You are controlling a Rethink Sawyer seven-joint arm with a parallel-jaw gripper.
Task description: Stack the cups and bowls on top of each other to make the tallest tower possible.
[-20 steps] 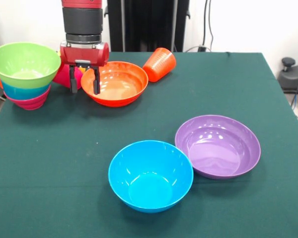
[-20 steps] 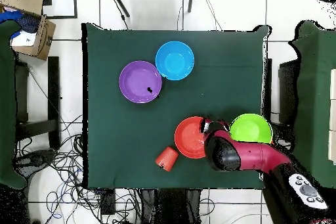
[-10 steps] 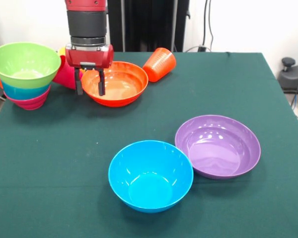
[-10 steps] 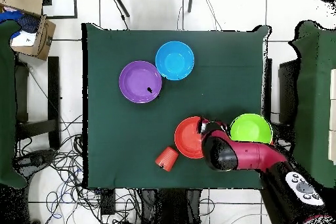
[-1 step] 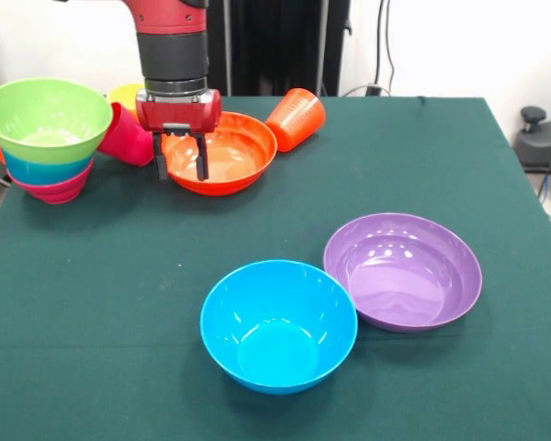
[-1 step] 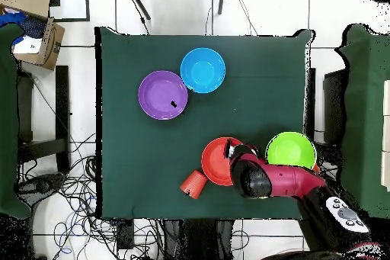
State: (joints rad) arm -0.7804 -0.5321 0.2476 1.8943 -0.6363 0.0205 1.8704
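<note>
Gripper (image 5: 181, 163) straddling orange bowl (image 5: 222, 154) rim, fingers spread; 3 loose bowls, 3-bowl tower (image 5: 46, 138), 3 cups showing.

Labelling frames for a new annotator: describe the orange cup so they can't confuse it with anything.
In the front view, find the robot's gripper at the far edge of the green table, over the large orange bowl. Just right of that bowl lies the orange cup: small, ridged and tipped on its side, unlike the wide, smooth, upright bowl.
</note>
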